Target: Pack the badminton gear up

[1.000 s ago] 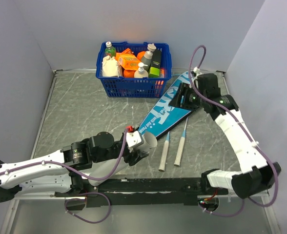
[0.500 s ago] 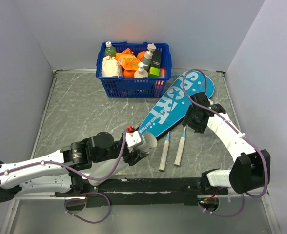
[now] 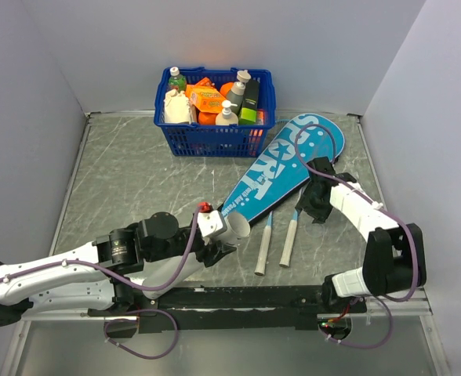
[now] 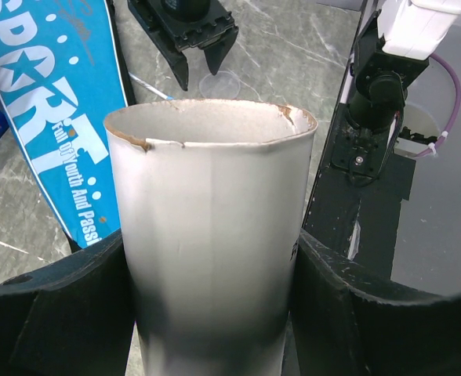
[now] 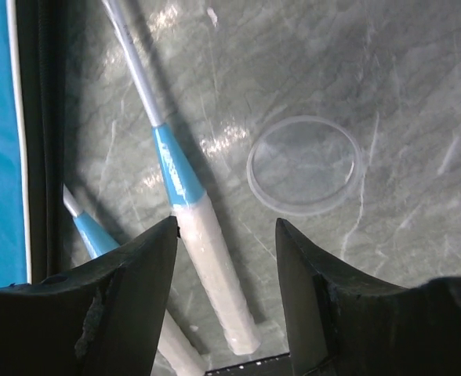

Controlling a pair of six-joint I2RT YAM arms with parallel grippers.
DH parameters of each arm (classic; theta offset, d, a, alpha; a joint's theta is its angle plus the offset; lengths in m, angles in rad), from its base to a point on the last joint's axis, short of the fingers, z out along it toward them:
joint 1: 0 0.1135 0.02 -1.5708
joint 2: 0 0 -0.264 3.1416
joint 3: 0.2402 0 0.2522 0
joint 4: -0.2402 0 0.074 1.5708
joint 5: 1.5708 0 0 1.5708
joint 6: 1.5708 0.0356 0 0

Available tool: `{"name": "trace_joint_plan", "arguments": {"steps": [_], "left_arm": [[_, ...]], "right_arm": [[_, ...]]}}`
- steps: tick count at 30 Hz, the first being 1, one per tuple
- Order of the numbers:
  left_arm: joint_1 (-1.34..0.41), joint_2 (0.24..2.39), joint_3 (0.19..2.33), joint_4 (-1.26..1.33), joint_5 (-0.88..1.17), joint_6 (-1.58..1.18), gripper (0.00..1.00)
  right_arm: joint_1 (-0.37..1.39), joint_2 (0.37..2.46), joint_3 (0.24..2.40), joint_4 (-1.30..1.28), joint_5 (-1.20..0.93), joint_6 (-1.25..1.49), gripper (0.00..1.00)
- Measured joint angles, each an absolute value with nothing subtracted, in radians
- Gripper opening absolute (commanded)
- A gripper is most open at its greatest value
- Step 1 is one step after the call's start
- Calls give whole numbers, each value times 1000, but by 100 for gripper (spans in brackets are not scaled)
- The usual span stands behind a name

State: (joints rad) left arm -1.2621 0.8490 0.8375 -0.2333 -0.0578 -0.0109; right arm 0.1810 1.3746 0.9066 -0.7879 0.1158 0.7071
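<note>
My left gripper (image 3: 219,239) is shut on the long white tube (image 4: 211,243), whose open torn rim faces the right arm; the tube also shows in the top view (image 3: 232,229). The teal "SPORT" case (image 3: 281,166) lies diagonally mid-table and shows in the left wrist view (image 4: 50,117). Two racket handles (image 3: 287,243) stick out from under its right long side. My right gripper (image 3: 315,205) is open and empty, hovering over the right handle (image 5: 207,266). A clear round lid (image 5: 303,165) lies just right of that handle. No shuttlecock is in view.
A blue basket (image 3: 215,139) of bottles and orange packs stands at the back, touching the case's upper left side. Grey walls close in the left, back and right. A black rail (image 3: 238,298) runs along the near edge.
My right arm has swung from the case's wide far end down to the racket handles, baring the case's head. My left arm with the tube shifted slightly left.
</note>
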Motion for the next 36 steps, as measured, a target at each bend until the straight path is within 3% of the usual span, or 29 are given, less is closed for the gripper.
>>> {"name": "trace_joint_plan", "arguments": {"steps": [2, 26, 36], "left_arm": [[-1262, 851, 838, -233, -58, -11, 1], [-1262, 868, 838, -222, -57, -10, 1], [-1262, 868, 838, -222, -57, -10, 1]], "right_arm": [[170, 1399, 901, -763, 107, 710, 52], [131, 1534, 844, -662, 78, 713, 38], [130, 1544, 841, -642, 71, 713, 15]]}}
